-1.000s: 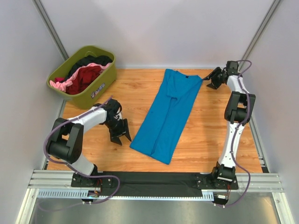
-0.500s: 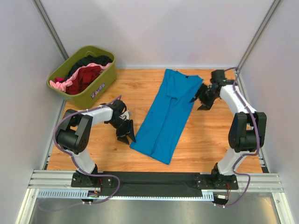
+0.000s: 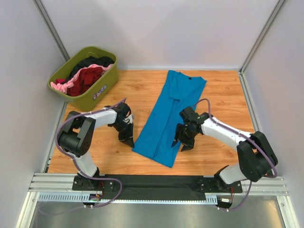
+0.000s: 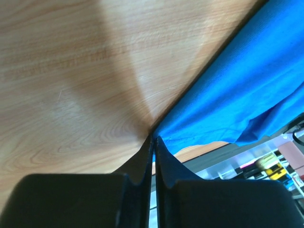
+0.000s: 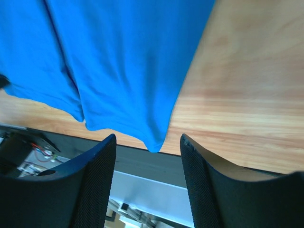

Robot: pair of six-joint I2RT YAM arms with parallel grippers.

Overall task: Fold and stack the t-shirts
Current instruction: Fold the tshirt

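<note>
Two grippers sit low at the near end of the blue t-shirt, one at each side. The shirt lies flat on the wooden table, folded lengthwise into a long strip. Collar end far, hem end near; the strip slants from far right to near left.

Left gripper: at the strip's left near corner. The wrist view shows its fingers pressed together with only a thin slit between them. The tips are down at the wood and touch the cloth's edge just where the corner comes to a point. Cannot tell whether any cloth is caught in the slit. The shirt runs away to the right of the fingers.

Right gripper: over the strip's right edge, a little in from the hem. Jaws spread wide, holding nothing. In its wrist view the shirt's right near corner shows between the two fingertips. Cloth fills the left and middle of that view, with bare wood to the right.

Olive-green tub: at the far left corner of the table, well apart from the strip. Heaped inside are a dark red shirt, a pink shirt towards the left wall, and a black shirt at the far side.
</note>
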